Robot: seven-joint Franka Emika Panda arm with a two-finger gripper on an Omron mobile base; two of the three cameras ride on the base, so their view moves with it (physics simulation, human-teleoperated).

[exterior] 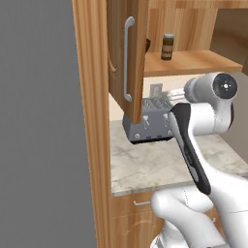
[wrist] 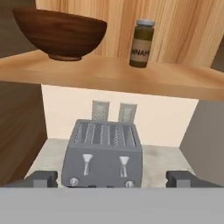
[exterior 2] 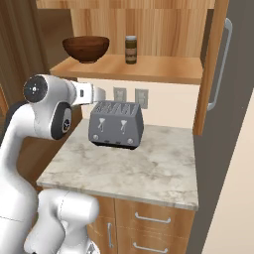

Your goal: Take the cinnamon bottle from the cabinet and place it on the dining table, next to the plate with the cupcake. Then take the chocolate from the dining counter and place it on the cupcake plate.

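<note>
The cinnamon bottle (wrist: 142, 43), a small olive-brown jar with a pale lid and label, stands upright on the open cabinet's wooden shelf (wrist: 109, 76). The same bottle (exterior: 167, 47) (exterior 2: 131, 49) appears in both base views. My gripper (wrist: 113, 179) is open, its two dark fingertips (wrist: 41, 178) spread wide with nothing between them. It hovers over the counter in front of the toaster, below the shelf and well short of the bottle. The dining table, the plate with the cupcake and the chocolate are out of view.
A dark wooden bowl (wrist: 61, 33) (exterior 2: 86, 48) sits on the shelf left of the bottle. A grey toaster (wrist: 103, 153) (exterior 2: 116, 124) stands on the marble counter (exterior 2: 139, 168) under the shelf. The cabinet door (exterior: 127, 58) (exterior 2: 216, 64) is swung open beside it.
</note>
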